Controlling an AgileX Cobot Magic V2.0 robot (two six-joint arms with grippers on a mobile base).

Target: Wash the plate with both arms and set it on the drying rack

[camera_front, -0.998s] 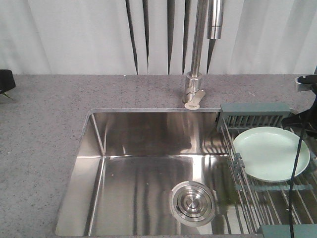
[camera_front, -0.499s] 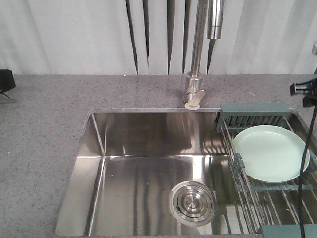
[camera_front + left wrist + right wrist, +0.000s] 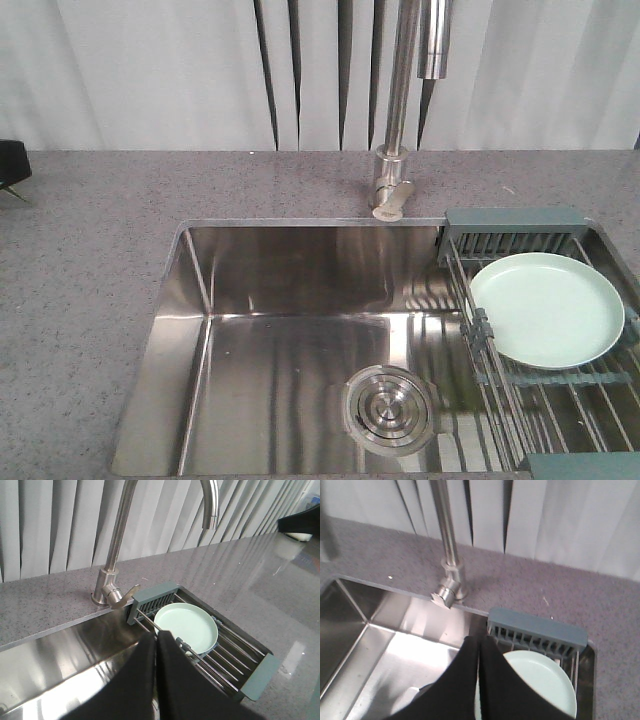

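Observation:
The pale mint-green plate (image 3: pixel 547 308) lies flat on the wire drying rack (image 3: pixel 560 400) at the right side of the sink, just in front of the rack's grey-teal slotted caddy (image 3: pixel 513 235). The plate also shows in the left wrist view (image 3: pixel 186 628) and in the right wrist view (image 3: pixel 540 682). My left gripper (image 3: pixel 155 635) is shut and empty, held to the left of the sink with the plate beyond its tips. My right gripper (image 3: pixel 479 640) is shut and empty, high above the rack's left edge. Only the left gripper shows in the front view.
The steel sink basin (image 3: pixel 290 340) with a round drain (image 3: pixel 390 408) fills the middle. A tall steel faucet (image 3: pixel 395 110) stands behind it on the speckled grey countertop (image 3: pixel 90 250). White vertical blinds close off the back. My black left gripper shows at the far left.
The right arm, seen at the right edge over the rack a second ago, has risen and left the front view. The plate has stayed on the rack.

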